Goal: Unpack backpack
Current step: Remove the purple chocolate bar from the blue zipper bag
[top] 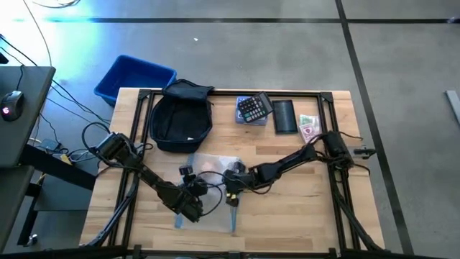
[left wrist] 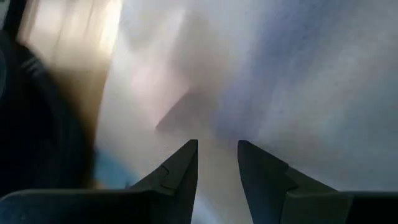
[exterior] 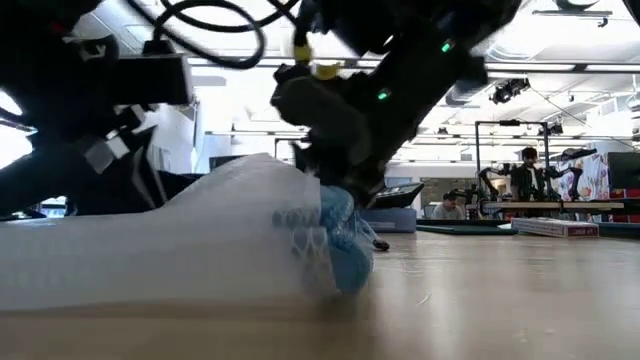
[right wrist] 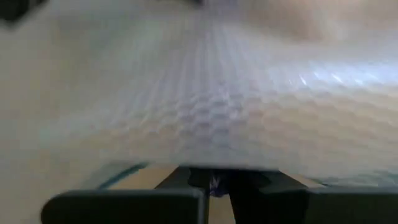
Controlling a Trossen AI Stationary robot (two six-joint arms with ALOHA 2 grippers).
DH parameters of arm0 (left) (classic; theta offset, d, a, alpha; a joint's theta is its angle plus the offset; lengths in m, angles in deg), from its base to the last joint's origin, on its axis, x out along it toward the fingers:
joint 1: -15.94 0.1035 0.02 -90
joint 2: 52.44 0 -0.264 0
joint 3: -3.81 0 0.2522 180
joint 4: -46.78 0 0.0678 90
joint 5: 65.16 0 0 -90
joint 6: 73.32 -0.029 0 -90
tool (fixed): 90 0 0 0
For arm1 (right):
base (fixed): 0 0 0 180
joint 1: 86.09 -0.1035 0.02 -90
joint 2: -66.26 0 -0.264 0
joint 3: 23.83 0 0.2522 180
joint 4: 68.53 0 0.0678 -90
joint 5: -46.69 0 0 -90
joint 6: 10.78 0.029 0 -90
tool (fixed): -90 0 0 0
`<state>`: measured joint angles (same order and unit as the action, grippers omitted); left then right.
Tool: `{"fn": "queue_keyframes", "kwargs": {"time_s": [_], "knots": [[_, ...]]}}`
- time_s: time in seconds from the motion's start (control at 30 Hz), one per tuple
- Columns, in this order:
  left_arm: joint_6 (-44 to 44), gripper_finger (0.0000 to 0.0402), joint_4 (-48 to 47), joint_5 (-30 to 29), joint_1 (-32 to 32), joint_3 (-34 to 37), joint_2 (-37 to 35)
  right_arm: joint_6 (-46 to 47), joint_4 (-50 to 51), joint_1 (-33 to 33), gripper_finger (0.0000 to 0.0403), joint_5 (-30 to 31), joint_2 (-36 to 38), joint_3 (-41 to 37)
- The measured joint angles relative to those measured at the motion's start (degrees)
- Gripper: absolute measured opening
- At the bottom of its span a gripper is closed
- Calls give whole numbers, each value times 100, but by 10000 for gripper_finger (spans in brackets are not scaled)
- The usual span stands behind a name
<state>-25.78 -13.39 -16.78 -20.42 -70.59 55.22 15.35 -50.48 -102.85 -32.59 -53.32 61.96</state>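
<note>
- While both arms are bent in over the near middle of the wooden table [top: 302,208], the backpack [top: 181,116] is seen lying at the far left of the tabletop, just beside the blue plastic bin [top: 133,78] that stands off the table's far left corner; what either holds cannot be told.
- A clear bubble-wrap pouch [top: 210,164] with blue trim is tented up between the two grippers; its contents cannot be made out.
- A calculator [top: 254,108], a black pouch [top: 284,116] and a small packet [top: 308,126] are lined up along the far edge.
- The left gripper [left wrist: 217,163] is held low over the bubble wrap, its fingers [left wrist: 180,177] kept partly apart with only a narrow gap between them.
- The right gripper [right wrist: 214,182] is reached in from the right, with its jaws pressed together at the pouch's edge; whether the film is pinched cannot be told.
</note>
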Motion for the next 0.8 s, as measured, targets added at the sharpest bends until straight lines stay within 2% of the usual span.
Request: {"fn": "queue_keyframes", "kwargs": {"time_s": [0.17, 0.37, 0.47, 0.57, 0.73, 0.8], "knots": [[445, 94, -388, -64, -113, 0, 0, 180, 1160, -427, 1, 672, 388, -6], [445, 94, -340, -83, -164, 0, 0, 881, 2657, -800, 0, 874, 873, -9], [445, 94, -335, -85, -164, 0, 0, 1651, 3707, -858, 0, 725, 1167, -6], [444, 94, -331, -85, -164, 0, 0, 2606, 4999, -958, 0, 852, 1432, -6], [449, 94, -324, -87, -175, -2, 0, 4560, 7097, -1065, 0, 1785, 1638, -17], [448, 94, -313, -87, -178, -2, 0, 5005, 7742, -1001, 0, 2077, 1638, -28]]}}
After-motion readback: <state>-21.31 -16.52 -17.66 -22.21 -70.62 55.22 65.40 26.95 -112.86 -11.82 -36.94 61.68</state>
